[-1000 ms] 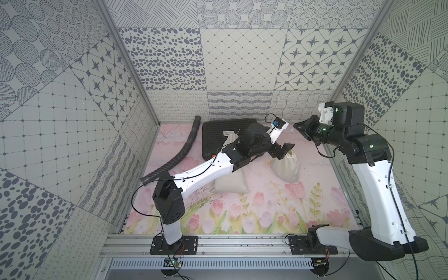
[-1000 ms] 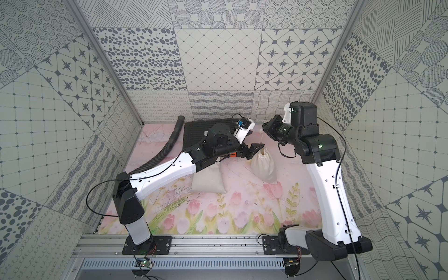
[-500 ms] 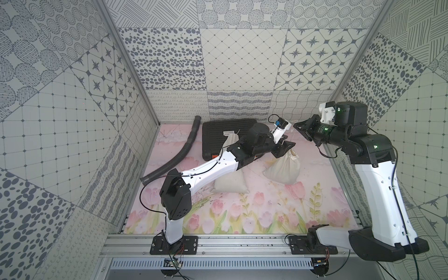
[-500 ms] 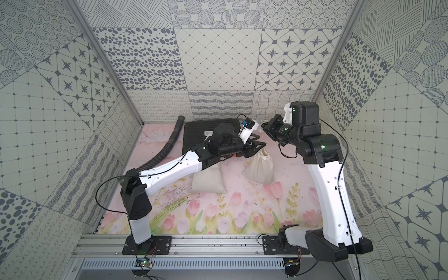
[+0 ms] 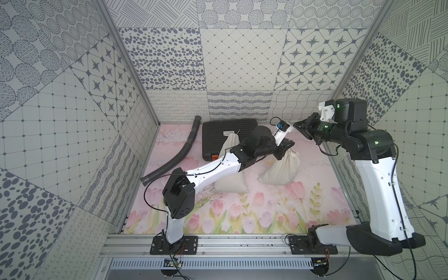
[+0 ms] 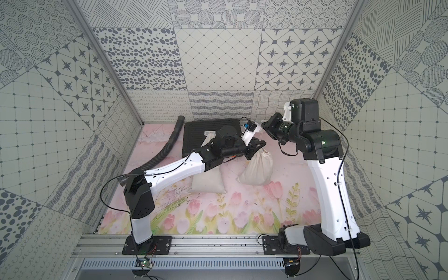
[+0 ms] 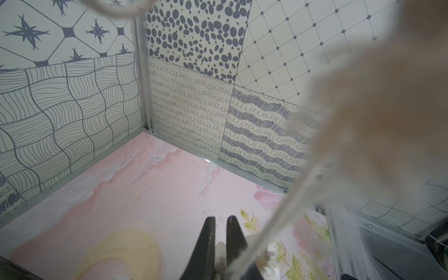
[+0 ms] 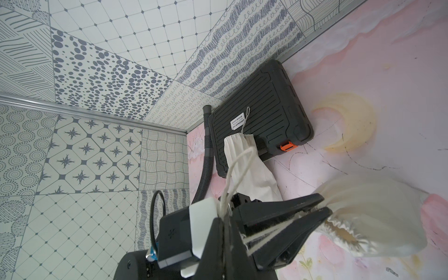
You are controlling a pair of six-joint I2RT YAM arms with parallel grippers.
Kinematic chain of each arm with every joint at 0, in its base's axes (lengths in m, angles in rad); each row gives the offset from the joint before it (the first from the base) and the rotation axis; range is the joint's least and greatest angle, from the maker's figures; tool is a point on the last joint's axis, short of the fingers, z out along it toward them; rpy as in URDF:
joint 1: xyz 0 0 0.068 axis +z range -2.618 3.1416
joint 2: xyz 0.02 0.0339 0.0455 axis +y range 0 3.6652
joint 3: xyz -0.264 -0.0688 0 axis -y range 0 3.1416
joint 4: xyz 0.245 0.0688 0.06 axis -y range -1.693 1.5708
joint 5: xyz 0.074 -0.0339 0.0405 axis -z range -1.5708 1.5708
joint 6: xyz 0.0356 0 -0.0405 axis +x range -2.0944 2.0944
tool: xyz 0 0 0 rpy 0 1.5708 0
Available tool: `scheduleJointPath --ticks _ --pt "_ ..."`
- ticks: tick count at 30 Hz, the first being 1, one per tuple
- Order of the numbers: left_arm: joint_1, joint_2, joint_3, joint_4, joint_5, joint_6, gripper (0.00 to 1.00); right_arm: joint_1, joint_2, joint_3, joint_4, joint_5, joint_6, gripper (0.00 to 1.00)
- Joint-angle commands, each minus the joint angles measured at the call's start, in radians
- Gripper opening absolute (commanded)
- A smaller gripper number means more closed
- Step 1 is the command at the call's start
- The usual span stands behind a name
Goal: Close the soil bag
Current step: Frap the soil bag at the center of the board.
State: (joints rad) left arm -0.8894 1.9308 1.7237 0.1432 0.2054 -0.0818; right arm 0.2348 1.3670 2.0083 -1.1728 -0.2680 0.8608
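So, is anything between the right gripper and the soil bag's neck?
Only the left gripper, clamped on the soil bag at its gathered neck. The drawstring runs out past its jaws to the right gripper, which is shut on it. Nothing else visible stands between them.

The soil bag (image 5: 281, 169) is off-white woven cloth, matt and creased, its neck gathered into fine puckers; a second cloth bag (image 5: 232, 186) looks the same. The drawstring (image 8: 238, 167) is pale twisted cord, slightly fuzzy. A black case (image 5: 229, 132) of ribbed matt plastic carries a white paper label (image 8: 237, 123) and an orange plastic latch (image 8: 287, 146). The hose (image 5: 178, 156) is dark corrugated plastic. The floor mat (image 5: 254, 213) is smooth with a low sheen, printed with tulips. Arm shells (image 5: 213, 169) are glossy white plastic, while the left gripper (image 8: 326, 204) is matt black. The front rail (image 5: 230, 244) is pale grooved metal, dull in finish.
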Motion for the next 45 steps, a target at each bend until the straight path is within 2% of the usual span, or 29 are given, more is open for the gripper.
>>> scheduleJointPath --ticks 1,11,21,27,30,34,36,38,41,43,45 --pt "-0.014 0.04 -0.024 -0.081 -0.006 -0.001 0.12 0.005 -0.01 0.119 0.19 -0.027 0.006 0.0" --pt "-0.052 0.099 -0.036 -0.091 0.017 -0.021 0.18 -0.022 0.042 0.234 0.235 -0.043 0.031 0.0" --pt "-0.061 0.11 -0.09 -0.092 0.031 -0.028 0.12 -0.054 0.092 0.339 0.235 -0.045 0.046 0.0" --pt "-0.077 0.13 -0.117 -0.093 0.035 -0.029 0.14 -0.066 0.115 0.384 0.235 -0.051 0.043 0.0" --pt "-0.088 0.139 -0.118 -0.097 0.038 -0.03 0.17 -0.069 0.116 0.371 0.235 -0.052 0.034 0.0" --pt "-0.099 0.144 -0.111 -0.125 0.032 -0.018 0.19 -0.091 0.08 0.276 0.282 -0.048 0.03 0.0" --pt "-0.102 0.134 -0.12 -0.136 0.029 -0.021 0.21 -0.12 0.098 0.315 0.292 -0.061 0.028 0.0" --pt "-0.101 0.106 -0.128 -0.146 0.029 -0.028 0.28 -0.153 0.126 0.333 0.279 -0.093 0.029 0.0" --pt "-0.099 0.025 -0.125 -0.181 0.021 -0.014 0.43 -0.166 0.109 0.187 0.285 -0.102 0.012 0.0" --pt "-0.095 -0.03 -0.114 -0.246 -0.014 -0.006 0.6 -0.166 0.065 0.055 0.33 -0.07 -0.01 0.0" --pt "-0.086 -0.089 -0.113 -0.333 -0.075 -0.001 0.83 -0.169 0.037 -0.051 0.384 -0.032 -0.027 0.0"
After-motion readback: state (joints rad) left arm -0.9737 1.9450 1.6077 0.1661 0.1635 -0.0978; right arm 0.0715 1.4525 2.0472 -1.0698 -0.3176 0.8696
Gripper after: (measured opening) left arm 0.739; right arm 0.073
